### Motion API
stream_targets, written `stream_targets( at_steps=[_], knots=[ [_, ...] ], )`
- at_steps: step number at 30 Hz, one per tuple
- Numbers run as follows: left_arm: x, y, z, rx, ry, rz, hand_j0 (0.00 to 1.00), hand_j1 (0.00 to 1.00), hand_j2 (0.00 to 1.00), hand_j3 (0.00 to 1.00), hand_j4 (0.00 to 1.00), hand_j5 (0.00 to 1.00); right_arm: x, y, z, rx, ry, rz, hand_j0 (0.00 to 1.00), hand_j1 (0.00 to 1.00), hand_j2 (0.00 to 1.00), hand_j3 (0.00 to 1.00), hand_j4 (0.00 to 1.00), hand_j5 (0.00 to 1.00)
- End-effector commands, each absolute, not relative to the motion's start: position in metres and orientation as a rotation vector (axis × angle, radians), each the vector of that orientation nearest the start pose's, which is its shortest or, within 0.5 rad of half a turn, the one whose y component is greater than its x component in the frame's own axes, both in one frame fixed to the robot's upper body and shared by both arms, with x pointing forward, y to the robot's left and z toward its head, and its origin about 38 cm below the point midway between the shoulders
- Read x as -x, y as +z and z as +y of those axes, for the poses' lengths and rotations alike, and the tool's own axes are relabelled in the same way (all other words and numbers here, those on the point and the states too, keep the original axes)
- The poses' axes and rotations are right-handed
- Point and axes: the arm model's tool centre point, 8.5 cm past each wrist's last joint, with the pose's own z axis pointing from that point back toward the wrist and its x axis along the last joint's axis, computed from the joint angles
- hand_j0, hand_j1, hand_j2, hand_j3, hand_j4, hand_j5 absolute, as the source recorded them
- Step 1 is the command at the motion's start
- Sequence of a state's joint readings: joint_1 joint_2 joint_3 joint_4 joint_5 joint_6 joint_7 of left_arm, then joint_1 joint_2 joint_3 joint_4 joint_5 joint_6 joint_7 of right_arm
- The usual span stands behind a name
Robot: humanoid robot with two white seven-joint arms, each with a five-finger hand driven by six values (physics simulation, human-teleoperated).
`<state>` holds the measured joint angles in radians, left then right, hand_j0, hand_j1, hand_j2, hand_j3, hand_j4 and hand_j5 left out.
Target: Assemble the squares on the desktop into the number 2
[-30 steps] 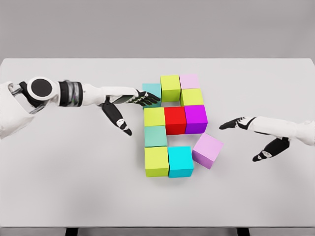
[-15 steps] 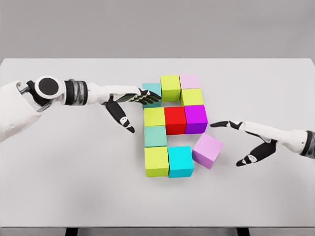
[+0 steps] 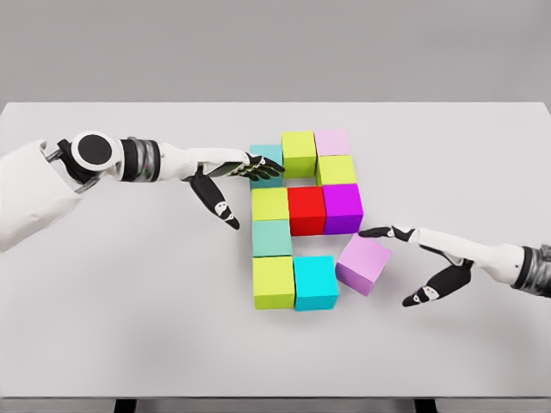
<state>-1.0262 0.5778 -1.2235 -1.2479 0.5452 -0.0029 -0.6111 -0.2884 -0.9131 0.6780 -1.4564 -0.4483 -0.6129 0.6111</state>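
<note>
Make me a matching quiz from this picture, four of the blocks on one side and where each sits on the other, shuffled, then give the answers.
Things:
1. red block
2. cyan block
3. tilted lilac block
4. pale pink block

Places:
A. far right corner of the figure
B. centre of the middle row
C. bottom row, right of a lime block
D. askew near the right hand's fingertips

Pairs: 1-B, 2-C, 3-D, 4-A
</note>
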Motion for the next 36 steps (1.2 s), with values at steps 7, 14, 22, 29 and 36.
stream_targets(
  at_steps=[7, 14, 22, 29, 36],
  knots=[
    [-0.488, 0.174, 0.17, 0.38, -1.447, -1.116, 1.0, 1.0, 1.0, 1.0, 1.0, 1.0, -0.338, 0.121, -0.32, -0.468, 1.371, -1.505, 1.0, 1.0, 1.0, 1.0, 1.0, 1.0],
    [-0.489, 0.175, 0.17, 0.378, -1.447, -1.118, 1.0, 1.0, 1.0, 1.0, 1.0, 1.0, -0.334, 0.123, -0.315, -0.486, 1.382, -1.511, 1.0, 1.0, 1.0, 1.0, 1.0, 1.0],
    [-0.493, 0.172, 0.169, 0.363, -1.445, -1.112, 1.0, 1.0, 1.0, 1.0, 1.0, 1.0, -0.335, 0.126, -0.32, -0.468, 1.382, -1.513, 1.0, 1.0, 1.0, 1.0, 1.0, 1.0],
    [-0.493, 0.172, 0.164, 0.356, -1.464, -1.114, 1.0, 1.0, 1.0, 1.0, 1.0, 1.0, -0.334, 0.13, -0.314, -0.482, 1.397, -1.523, 1.0, 1.0, 1.0, 1.0, 1.0, 1.0],
    [-0.493, 0.172, 0.16, 0.345, -1.484, -1.115, 1.0, 1.0, 1.0, 1.0, 1.0, 1.0, -0.327, 0.137, -0.298, -0.526, 1.431, -1.548, 1.0, 1.0, 1.0, 1.0, 1.0, 1.0]
  ],
)
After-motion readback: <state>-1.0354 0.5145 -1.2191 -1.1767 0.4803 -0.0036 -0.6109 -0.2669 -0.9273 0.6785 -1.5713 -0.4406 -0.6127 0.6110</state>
